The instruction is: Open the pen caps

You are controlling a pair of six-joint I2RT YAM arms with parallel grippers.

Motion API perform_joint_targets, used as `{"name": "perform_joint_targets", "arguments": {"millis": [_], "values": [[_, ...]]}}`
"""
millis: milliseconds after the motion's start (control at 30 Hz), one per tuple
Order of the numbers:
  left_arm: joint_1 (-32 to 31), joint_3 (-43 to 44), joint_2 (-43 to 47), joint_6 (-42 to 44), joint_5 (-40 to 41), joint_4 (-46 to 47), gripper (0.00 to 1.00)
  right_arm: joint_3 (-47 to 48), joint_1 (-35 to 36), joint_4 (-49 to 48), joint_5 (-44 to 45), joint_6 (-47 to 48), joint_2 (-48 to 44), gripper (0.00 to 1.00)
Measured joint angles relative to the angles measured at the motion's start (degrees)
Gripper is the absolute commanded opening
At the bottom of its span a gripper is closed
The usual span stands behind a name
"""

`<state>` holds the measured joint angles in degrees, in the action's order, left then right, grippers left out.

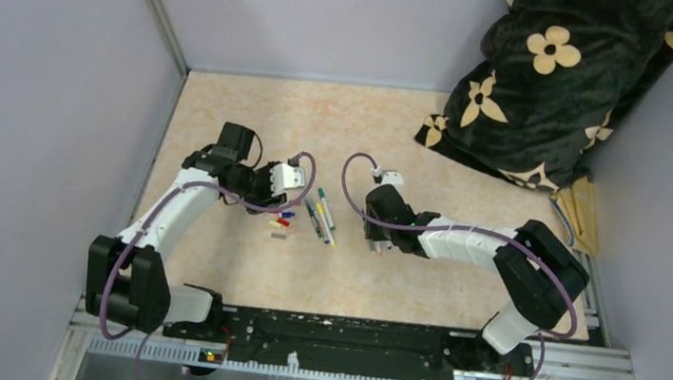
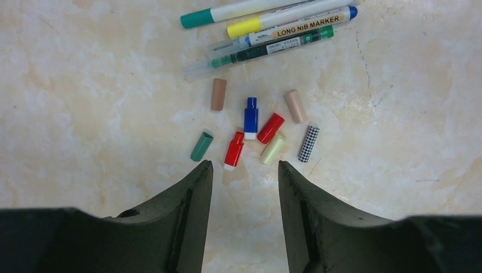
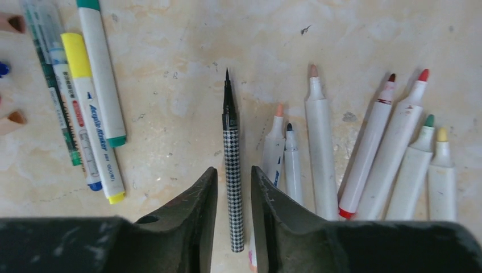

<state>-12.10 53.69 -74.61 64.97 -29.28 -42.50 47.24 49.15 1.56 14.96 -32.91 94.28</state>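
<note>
Several loose pen caps lie on the table just ahead of my left gripper (image 2: 244,168), which is open and empty above them: a green cap (image 2: 201,146), two red caps (image 2: 234,150), a blue cap (image 2: 250,118), a pale yellow cap (image 2: 273,149), a houndstooth cap (image 2: 308,144) and two tan caps (image 2: 217,94). Capped pens (image 2: 267,28) lie beyond them. My right gripper (image 3: 234,173) is open, its jaws standing either side of an uncapped houndstooth pen (image 3: 232,153) on the table, with a gap on each side. Several uncapped white pens (image 3: 321,148) lie to its right.
In the top view the caps (image 1: 281,222) and capped pens (image 1: 320,217) lie between my left gripper (image 1: 283,192) and right gripper (image 1: 380,243). A black flowered blanket (image 1: 557,72) fills the back right corner. Walls close in the left, back and right sides.
</note>
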Motion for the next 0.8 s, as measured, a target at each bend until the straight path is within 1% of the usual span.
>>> {"name": "perform_joint_targets", "arguments": {"millis": [67, 133, 167, 200, 233, 267, 300, 333, 367, 400, 500, 667, 733, 800], "values": [[0.61, 1.29, 0.22, -1.36, -0.26, -1.03, 0.57, 0.0, 0.0, 1.31, 0.44, 0.59, -2.12, 0.36], [1.38, 2.75, 0.61, -2.93, -0.44, -1.79, 0.62, 0.0, 0.04, 2.08, 0.76, 1.31, -5.14, 0.42], [1.75, 3.15, 0.9, -3.54, -0.61, -1.95, 0.67, 0.0, 0.13, 2.34, 1.01, 1.77, -6.75, 0.44], [2.32, 3.56, 1.33, -4.04, -0.79, -2.14, 0.71, 0.02, 0.26, 2.51, 1.14, 2.1, -8.04, 0.49], [3.17, 3.78, 1.95, -4.68, -0.98, -2.16, 0.74, 0.13, 0.39, 2.71, 1.2, 2.51, -8.98, 0.56], [4.07, 3.87, 2.62, -5.18, -1.05, -2.14, 0.86, 0.35, 0.57, 2.89, 1.25, 3.02, -9.86, 0.65], [5.25, 3.89, 3.45, -5.95, -1.11, -2.12, 0.91, 0.85, 0.66, 3.13, 1.09, 3.61, -10.29, 0.72], [6.34, 3.93, 4.17, -6.58, -1.11, -2.03, 0.97, 1.31, 0.7, 3.08, 0.68, 4.09, -10.47, 0.81], [7.52, 4.07, 4.92, -7.45, -1.01, -1.75, 0.98, 1.62, 0.61, 2.54, -0.48, 5.01, -10.69, 0.95], [8.26, 4.17, 5.42, -8.02, -0.96, -1.36, 0.99, 1.64, 0.37, 1.99, -1.6, 4.92, -10.95, 0.98], [10.93, 5.03, 6.58, -10.08, -0.85, 0.46, 0.99, 1.53, -1.64, 0.61, -5.75, 3.96, -11.74, 0.99], [15.39, 6.78, 7.19, -11.56, -2.69, 1.92, 0.99, 1.4, -8.63, -3.1, -13.99, 0.52, -11.87, 0.99], [16.63, 7.63, 6.93, -12.09, -3.34, 2.01, 0.99, 1.33, -9.64, -3.96, -16.37, 0.11, -11.61, 0.99], [17.51, 8.48, 6.45, -13.03, -3.48, 2.6, 0.99, 1.14, -9.14, -4.13, -17.2, 0.31, -11.61, 0.99]]}}
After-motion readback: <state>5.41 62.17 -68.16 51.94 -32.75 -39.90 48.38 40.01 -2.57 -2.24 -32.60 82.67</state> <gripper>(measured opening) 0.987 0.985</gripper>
